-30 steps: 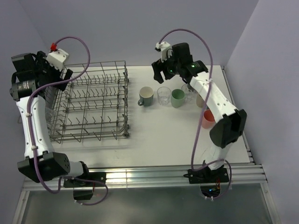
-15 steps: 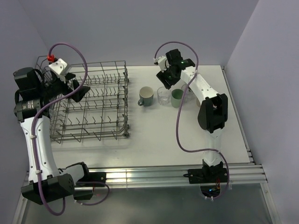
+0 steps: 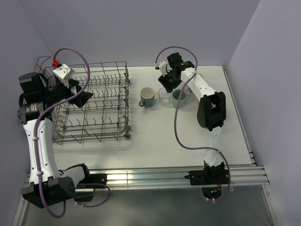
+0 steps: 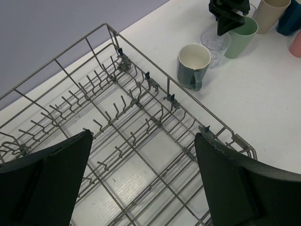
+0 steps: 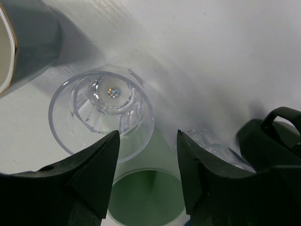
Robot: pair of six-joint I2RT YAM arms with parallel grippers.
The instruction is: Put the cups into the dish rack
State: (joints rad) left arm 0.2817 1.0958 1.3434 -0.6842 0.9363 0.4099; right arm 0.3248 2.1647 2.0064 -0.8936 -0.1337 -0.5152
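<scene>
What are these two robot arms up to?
They are loading cups into a dish rack, which already holds a clear glass. The right gripper hovers open over the green mug and the clear glass in the row of cups on the table. The left gripper hangs open above the rack.

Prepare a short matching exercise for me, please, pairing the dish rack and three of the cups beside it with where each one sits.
Things:
1. grey-blue mug
2. clear tumbler
3. green mug
4. dish rack

Places:
A. between two mugs
B. at the left of the top view, holding a clear glass
C. just right of the tumbler in the top view
D. the cup closest to the rack

Pairs: 1-D, 2-A, 3-C, 4-B
</scene>
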